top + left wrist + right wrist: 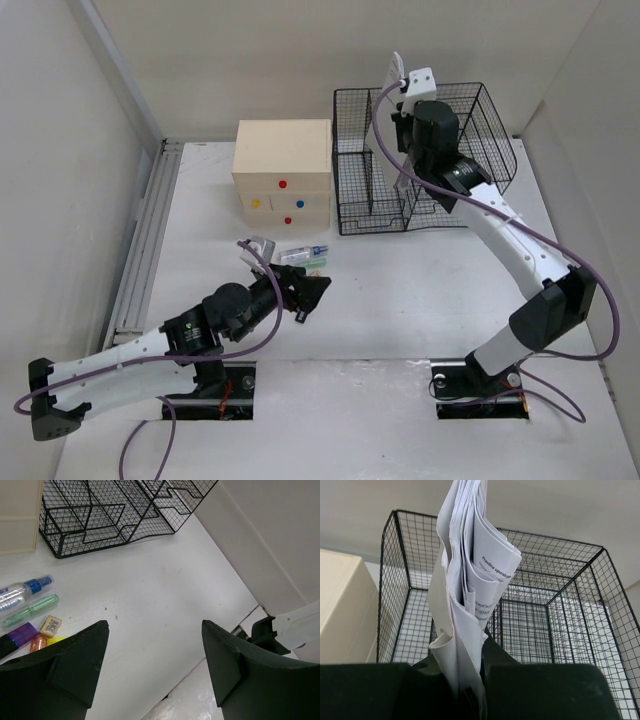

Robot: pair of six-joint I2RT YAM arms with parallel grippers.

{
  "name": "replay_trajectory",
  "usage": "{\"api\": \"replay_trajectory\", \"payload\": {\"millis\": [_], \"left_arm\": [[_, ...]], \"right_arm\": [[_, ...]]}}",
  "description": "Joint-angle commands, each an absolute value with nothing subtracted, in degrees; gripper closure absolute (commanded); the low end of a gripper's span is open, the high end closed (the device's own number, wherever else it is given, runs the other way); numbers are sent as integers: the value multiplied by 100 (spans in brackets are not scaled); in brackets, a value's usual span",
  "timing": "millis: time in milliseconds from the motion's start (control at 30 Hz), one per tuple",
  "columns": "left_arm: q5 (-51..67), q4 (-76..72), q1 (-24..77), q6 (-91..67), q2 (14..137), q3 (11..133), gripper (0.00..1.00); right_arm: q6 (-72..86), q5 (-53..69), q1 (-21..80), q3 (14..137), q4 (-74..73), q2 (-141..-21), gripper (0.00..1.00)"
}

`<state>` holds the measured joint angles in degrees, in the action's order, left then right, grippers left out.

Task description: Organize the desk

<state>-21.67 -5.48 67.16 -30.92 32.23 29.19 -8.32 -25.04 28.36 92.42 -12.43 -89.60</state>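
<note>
1. White desk (pixel 400 300) spread beneath both arms.
2. Left gripper (pixel 155 630) gaping wide, empty, above desk; spray bottle (pixel 22 592), green pen (pixel 31 611) and eraser (pixel 50 625) just off its left finger.
3. Right gripper (pixel 470 692) pinched tight on folded papers (pixel 470 580), over wire-mesh organizer (pixel 545 605).

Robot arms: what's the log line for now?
right gripper: shut on papers, above wire basket | left gripper: open, empty, above desk

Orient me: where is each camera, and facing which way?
Top external: above and behind the bases, looking down on the desk; left arm and right arm show.
Left wrist: low over the desk, facing the organizer; open left gripper frames the bottom.
Right wrist: above the organizer, looking in; right gripper clamps papers.
Shared: all see the organizer.
</note>
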Motion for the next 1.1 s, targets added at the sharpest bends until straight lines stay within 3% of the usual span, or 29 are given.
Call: {"api": "replay_trajectory", "payload": {"millis": [0, 467, 1067], "left_arm": [[-2285, -650, 6750, -3006, 3146, 2865, 29], [-2338, -755, 6750, -3006, 3146, 2760, 27], [-2443, -756, 6750, -3059, 3085, 2646, 25]], "right_arm": [[-878, -3217, 2962, 9641, -281, -8701, 100], [-1309, -3612, 3094, 9457, 0, -8358, 100], [-738, -2602, 2620, 9668, 676, -10142, 100]]}}
